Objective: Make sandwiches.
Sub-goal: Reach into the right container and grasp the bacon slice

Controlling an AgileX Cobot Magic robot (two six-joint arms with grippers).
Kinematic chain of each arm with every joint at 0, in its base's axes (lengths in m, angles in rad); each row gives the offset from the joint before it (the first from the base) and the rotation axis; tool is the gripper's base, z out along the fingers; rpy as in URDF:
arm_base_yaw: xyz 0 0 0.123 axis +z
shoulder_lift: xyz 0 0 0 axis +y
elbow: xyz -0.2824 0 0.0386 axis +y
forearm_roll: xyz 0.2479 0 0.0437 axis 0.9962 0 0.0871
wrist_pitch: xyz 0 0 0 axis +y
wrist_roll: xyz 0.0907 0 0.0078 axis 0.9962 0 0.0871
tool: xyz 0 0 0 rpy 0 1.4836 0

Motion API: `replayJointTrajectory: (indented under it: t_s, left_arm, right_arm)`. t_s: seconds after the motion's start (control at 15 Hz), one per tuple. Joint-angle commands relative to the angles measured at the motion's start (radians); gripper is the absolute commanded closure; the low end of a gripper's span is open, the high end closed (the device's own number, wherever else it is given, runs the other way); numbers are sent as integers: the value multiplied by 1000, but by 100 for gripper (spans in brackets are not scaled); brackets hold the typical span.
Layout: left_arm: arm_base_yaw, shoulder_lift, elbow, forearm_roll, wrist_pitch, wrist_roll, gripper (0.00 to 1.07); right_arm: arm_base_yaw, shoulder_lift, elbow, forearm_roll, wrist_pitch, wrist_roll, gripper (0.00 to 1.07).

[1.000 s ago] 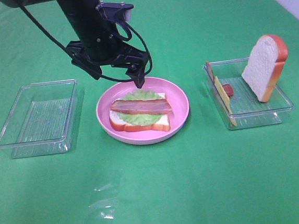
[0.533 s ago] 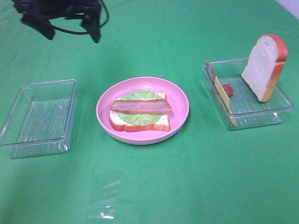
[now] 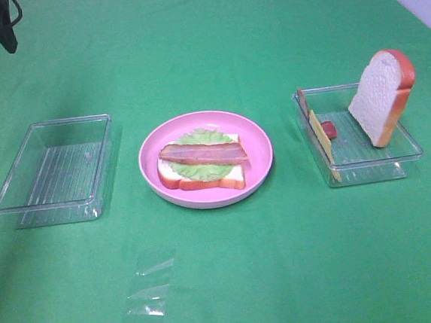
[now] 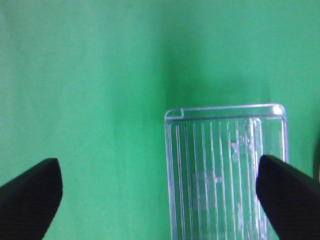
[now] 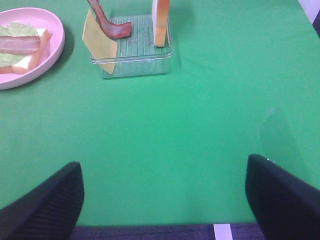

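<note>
Both spread wide: L hand (image 4: 157,161), R hand (image 5: 162,165).

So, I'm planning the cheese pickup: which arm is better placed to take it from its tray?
Right. The cheese slice leans in the tray ahead of the open right gripper. The left gripper, also open, hovers near the other tray, on the plate's far side.

light: bright, even, from overhead
shadows: soft; thin one beside pink plate (image 3: 262,138), dim band on table (image 4: 170,65) in left wrist view
glare: white highlights on clear film (image 3: 149,312)
focus: left claw fingers (image 4: 30,195), right claw fingers (image 5: 45,205) blurred
</note>
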Motion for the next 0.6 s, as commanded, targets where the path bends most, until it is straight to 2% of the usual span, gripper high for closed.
replayJointTrajectory:
  t_s: [0.07,0.47,0.53,0.6]
  left_arm:
    - [-1,-145,143,-15,109,9,10]
    - [-2,-723,744,-15,6,12,10]
    - [-2,-785,798,-14,0,12,11]
    - [-2,-914,893,-14,-16,13,11]
  right_arm:
    - [0,-24,2,-3,-9,9,23]
    - [0,-24,2,-3,-9,9,23]
    - [0,-24,2,-3,-9,9,23]
    - [0,-24,2,-3,-9,9,23]
